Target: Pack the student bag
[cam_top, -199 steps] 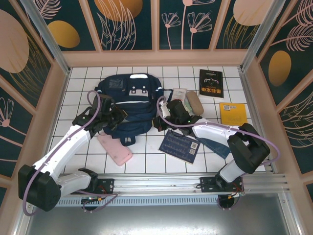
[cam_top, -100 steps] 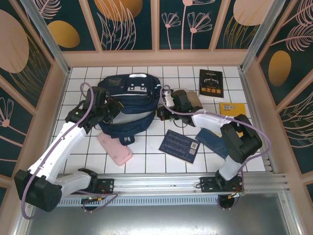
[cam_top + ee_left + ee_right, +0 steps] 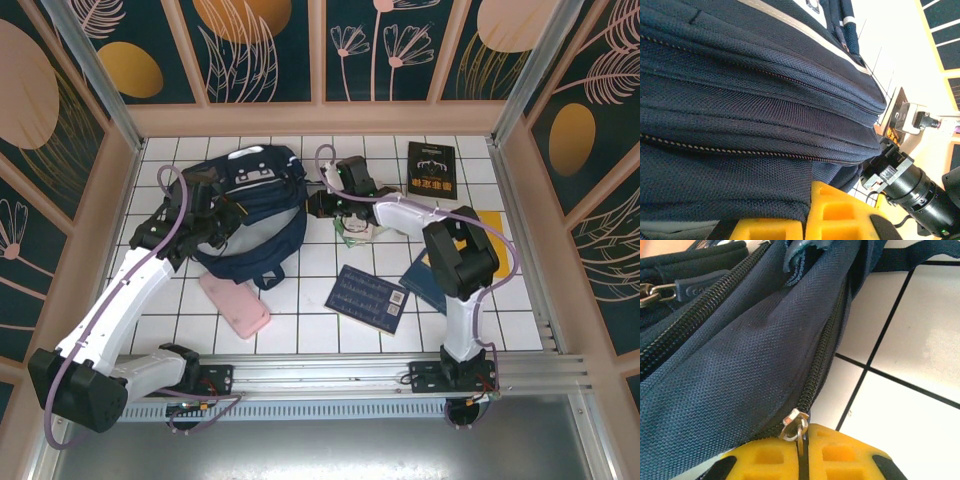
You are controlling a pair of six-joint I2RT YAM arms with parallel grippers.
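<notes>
The student bag (image 3: 255, 205) needs its zip run open: the right gripper (image 3: 801, 452), at the bag's right edge, is pinched shut on the zipper pull (image 3: 796, 422); draw it along the line of the teeth, never sideways; the left gripper (image 3: 807, 220), clamped on fabric at the bag's left side, should supply counter-tension; the bag lies bunched just beyond the pink pouch (image 3: 235, 305).

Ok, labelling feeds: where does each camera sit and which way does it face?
Top external: above and behind the bases, looking down at the tiled table; both arms, left end effector and right end effector at the student bag.
Left wrist: on that wrist, against the bag's fabric; yellow fingers at the bottom.
Right wrist: on that wrist, its fingers pinching the bag's zipper pull.
Shared: all see the bag.
</notes>
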